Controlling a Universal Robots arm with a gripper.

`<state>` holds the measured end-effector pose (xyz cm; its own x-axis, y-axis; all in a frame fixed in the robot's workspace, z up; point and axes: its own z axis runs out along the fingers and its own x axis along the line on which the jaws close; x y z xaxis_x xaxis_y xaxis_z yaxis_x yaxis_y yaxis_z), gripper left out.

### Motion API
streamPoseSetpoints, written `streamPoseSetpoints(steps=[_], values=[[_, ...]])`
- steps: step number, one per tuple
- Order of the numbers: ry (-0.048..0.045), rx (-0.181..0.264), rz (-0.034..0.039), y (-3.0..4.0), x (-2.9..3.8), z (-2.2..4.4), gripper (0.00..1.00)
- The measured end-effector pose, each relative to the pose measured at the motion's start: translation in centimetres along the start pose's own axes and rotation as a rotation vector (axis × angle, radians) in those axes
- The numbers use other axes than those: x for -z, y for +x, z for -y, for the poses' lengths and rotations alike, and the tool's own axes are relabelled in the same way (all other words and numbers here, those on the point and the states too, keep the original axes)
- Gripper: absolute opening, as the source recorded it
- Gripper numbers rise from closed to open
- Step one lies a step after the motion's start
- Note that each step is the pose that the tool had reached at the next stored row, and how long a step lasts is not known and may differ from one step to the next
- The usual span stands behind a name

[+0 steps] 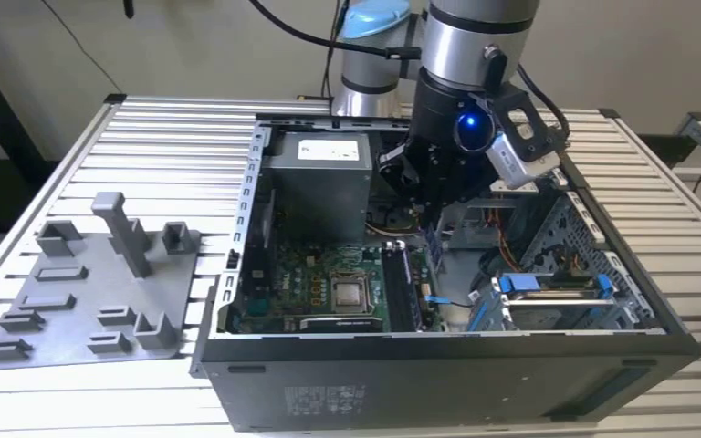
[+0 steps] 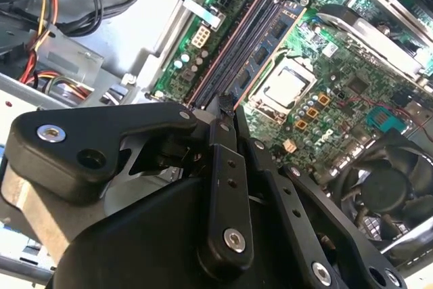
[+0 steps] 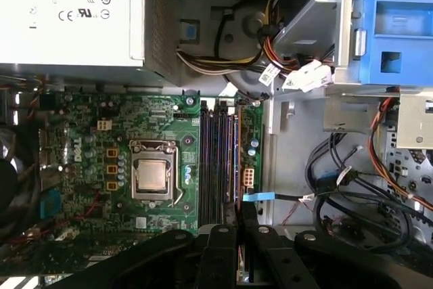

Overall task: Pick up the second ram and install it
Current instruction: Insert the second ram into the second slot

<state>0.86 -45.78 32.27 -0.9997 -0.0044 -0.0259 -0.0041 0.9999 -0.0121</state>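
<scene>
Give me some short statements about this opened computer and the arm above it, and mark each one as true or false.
1. The end effector hangs over the open computer case. True.
2. A cooler with a fan is mounted on the processor. False: the processor sits bare in its socket, and its metal lid is visible.
3. The grey fixture plate lies inside the case. False: it lies on the slatted table, outside the case, on the exterior view's left.
4. The end effector grips the second ram, edge down and in line with the memory slots. True.
</scene>
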Motion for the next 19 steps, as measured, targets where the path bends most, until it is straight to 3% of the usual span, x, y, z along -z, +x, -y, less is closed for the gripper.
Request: streamPoseSetpoints(steps=[7, 19], values=[[0.0001, 0.000, -0.0003, 0.04, -0.66, -0.01, 0.14], [0.0002, 0.001, -0.0003, 0.25, -2.65, -0.03, 0.14]])
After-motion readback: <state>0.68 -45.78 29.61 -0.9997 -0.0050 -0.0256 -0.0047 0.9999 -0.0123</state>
